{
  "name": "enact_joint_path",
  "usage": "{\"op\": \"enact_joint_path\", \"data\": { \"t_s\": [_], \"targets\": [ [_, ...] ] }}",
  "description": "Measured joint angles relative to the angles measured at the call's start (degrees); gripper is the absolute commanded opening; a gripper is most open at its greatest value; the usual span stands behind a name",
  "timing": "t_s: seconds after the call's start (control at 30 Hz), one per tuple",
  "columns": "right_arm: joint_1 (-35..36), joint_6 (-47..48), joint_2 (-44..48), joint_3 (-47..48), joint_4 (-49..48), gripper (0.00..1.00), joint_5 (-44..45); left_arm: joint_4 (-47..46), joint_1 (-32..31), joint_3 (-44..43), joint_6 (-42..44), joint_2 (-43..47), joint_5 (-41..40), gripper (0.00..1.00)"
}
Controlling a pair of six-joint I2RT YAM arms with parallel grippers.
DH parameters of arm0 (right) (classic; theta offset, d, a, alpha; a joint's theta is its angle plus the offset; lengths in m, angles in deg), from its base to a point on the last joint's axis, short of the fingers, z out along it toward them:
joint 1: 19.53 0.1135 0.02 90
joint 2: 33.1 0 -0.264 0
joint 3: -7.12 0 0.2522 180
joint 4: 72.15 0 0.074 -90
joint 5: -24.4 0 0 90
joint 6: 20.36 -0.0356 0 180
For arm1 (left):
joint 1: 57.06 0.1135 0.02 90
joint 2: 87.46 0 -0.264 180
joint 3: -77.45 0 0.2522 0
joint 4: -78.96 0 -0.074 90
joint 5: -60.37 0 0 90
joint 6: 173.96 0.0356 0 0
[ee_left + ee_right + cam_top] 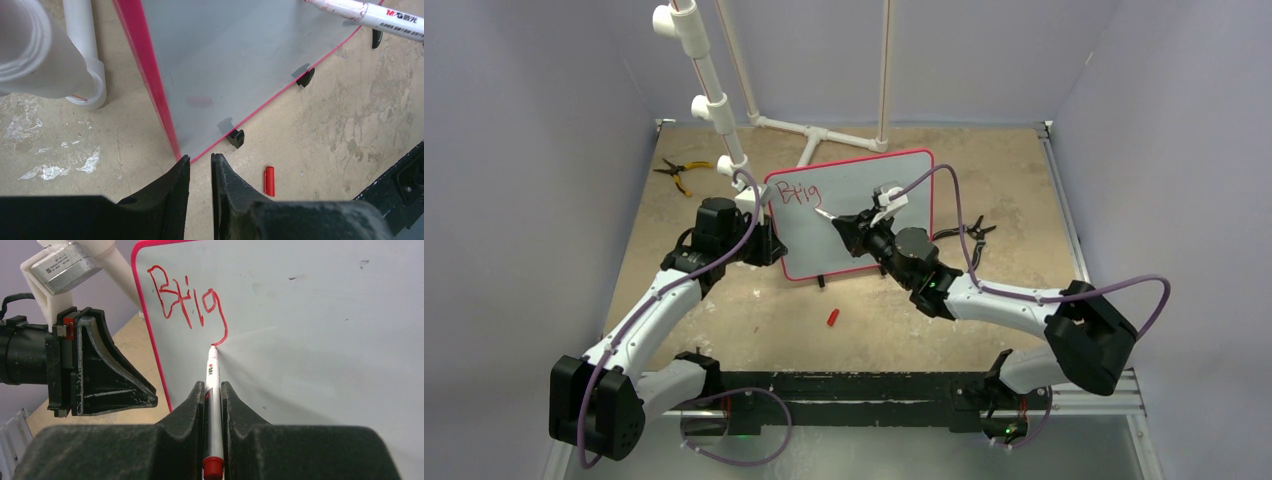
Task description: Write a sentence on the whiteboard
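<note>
The whiteboard point(864, 195), white with a thin red frame, stands tilted on black feet point(235, 138) mid-table. Red lettering point(796, 193) reading "Btig" sits at its upper left, and is clear in the right wrist view point(187, 300). My right gripper point(213, 385) is shut on a white marker point(212, 375) with a red end. The marker tip touches the board at the tail of the "g". My left gripper point(200, 159) has its jaws nearly together with nothing between them. Its tips are at the board's lower left corner point(182, 155); in the top view it point(767, 243) is by the left edge.
The red marker cap point(833, 318) lies on the table in front of the board. Yellow-handled pliers point(679, 172) lie at the back left, black pliers point(969, 233) right of the board. A white PVC pipe frame point(709, 85) stands behind the board, close to my left gripper.
</note>
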Motion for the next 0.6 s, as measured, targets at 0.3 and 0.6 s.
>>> {"op": "enact_joint_path", "data": {
  "t_s": [0.3, 0.6],
  "targets": [
    [0.3, 0.0, -1.2, 1.6, -0.8, 0.00, -1.9, 0.0, 0.0, 0.0, 0.0, 0.0, 0.0, 0.20],
    [0.1, -0.2, 5.5, 1.8, -0.2, 0.00, -1.9, 0.0, 0.0, 0.0, 0.0, 0.0, 0.0, 0.20]
  ]
}}
